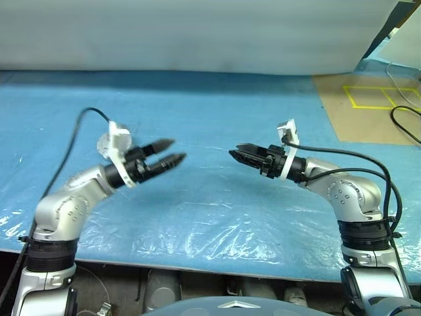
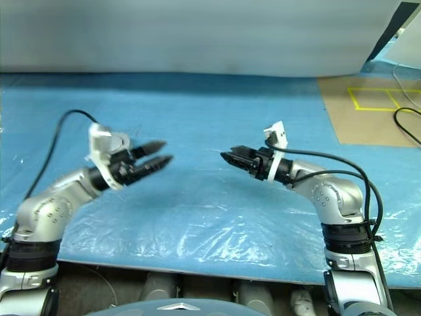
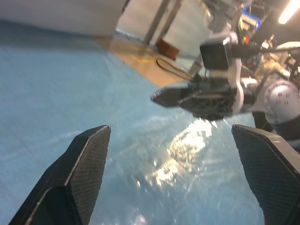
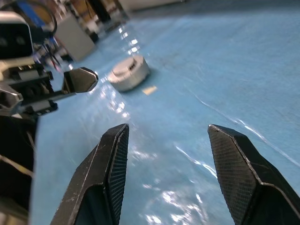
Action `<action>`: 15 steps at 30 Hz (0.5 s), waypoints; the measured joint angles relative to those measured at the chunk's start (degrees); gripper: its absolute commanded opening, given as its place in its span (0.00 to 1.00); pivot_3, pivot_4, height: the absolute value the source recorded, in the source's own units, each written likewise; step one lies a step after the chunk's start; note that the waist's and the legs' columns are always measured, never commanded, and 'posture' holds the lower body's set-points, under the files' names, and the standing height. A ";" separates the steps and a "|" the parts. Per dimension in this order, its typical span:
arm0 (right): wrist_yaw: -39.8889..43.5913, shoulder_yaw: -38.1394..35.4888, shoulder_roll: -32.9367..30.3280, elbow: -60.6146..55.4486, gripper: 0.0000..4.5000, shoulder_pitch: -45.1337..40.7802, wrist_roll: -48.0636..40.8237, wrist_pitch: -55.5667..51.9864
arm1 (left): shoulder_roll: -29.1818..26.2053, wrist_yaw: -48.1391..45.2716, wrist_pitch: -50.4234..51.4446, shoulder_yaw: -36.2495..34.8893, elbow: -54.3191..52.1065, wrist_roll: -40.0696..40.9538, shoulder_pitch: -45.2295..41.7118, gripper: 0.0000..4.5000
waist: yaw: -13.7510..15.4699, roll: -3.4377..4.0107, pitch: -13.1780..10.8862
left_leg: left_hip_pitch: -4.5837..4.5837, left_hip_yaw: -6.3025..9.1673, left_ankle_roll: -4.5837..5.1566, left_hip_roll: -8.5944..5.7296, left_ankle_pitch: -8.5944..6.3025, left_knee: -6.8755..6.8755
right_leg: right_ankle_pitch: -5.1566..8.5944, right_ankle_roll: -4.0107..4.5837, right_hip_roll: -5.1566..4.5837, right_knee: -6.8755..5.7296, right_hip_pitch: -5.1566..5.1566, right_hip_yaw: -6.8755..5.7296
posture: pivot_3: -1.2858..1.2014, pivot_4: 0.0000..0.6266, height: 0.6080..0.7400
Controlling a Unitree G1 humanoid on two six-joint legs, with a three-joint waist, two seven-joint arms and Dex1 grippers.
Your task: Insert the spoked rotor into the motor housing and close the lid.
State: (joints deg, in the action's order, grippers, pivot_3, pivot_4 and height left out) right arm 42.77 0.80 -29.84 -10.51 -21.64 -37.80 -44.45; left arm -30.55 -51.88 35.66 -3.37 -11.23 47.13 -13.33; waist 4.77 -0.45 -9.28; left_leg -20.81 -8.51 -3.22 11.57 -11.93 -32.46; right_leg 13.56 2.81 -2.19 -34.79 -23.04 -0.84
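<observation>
The motor housing (image 4: 129, 72) is a round silver-grey casing lying flat on the blue table, with the lid (image 4: 125, 67) resting as a disc on top. In the head views it sits behind my left wrist, partly hidden (image 2: 118, 141). The spoked rotor is out of view. My left gripper (image 1: 177, 149) hangs above the table pointing right, open and empty. Facing it, my right gripper (image 1: 234, 151) points left, open with nothing between its fingers (image 4: 112, 159). The two grippers are tip to tip with a gap between them, and both are some way from the housing.
A blue plastic sheet (image 1: 210, 217) covers the table, wrinkled and shiny near the front edge. At the back right lies a brown board with yellow tape (image 1: 368, 105) and a black cable (image 1: 404, 122). A white wall (image 1: 197, 33) runs along the back.
</observation>
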 measured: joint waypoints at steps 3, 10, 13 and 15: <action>1.07 2.73 -0.32 -0.22 0.62 1.81 4.07 3.67 | 1.36 -1.69 -4.41 2.37 2.28 -4.78 0.14 0.98 | 0.00 0.00 0.00 | -0.03 0.01 0.01 -0.01 0.00 -0.05 | 0.00 0.00 -0.02 -0.01 0.00 -0.01 | 0.52 0.24 1.00; -0.69 1.32 2.20 -0.33 0.62 2.19 4.76 4.92 | 3.94 -3.22 -6.67 4.42 3.96 -7.29 -1.47 0.98 | -0.62 0.01 0.00 | -0.02 0.01 0.09 -0.01 0.05 -0.14 | -0.01 0.01 -0.01 -0.14 0.01 0.01 | 0.52 0.24 1.00; -1.46 0.34 2.78 -0.32 0.62 2.04 4.43 4.26 | 3.71 -3.75 -6.25 3.72 4.55 -7.16 -2.28 0.98 | -0.73 0.01 0.00 | -0.02 0.01 0.11 -0.02 0.06 -0.18 | -0.01 0.01 -0.04 -0.14 0.02 0.03 | 0.52 0.24 1.00; -1.45 0.34 2.82 -0.32 0.62 1.94 4.41 4.03 | 3.74 -3.73 -6.21 3.53 4.80 -7.15 -2.29 0.98 | -0.76 0.01 0.00 | -0.02 0.01 0.12 -0.01 0.07 -0.19 | -0.01 0.01 -0.03 -0.14 0.02 0.03 | 0.52 0.24 1.00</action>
State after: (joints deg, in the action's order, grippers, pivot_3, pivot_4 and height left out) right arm 41.32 1.14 -27.02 -10.82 -19.70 -33.39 -40.42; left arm -26.80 -55.61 29.45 0.16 -6.43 39.98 -15.62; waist 4.01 -0.44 -9.29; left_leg -20.83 -8.50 -3.10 11.56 -11.87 -32.65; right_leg 13.55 2.83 -2.23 -34.93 -23.02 -0.81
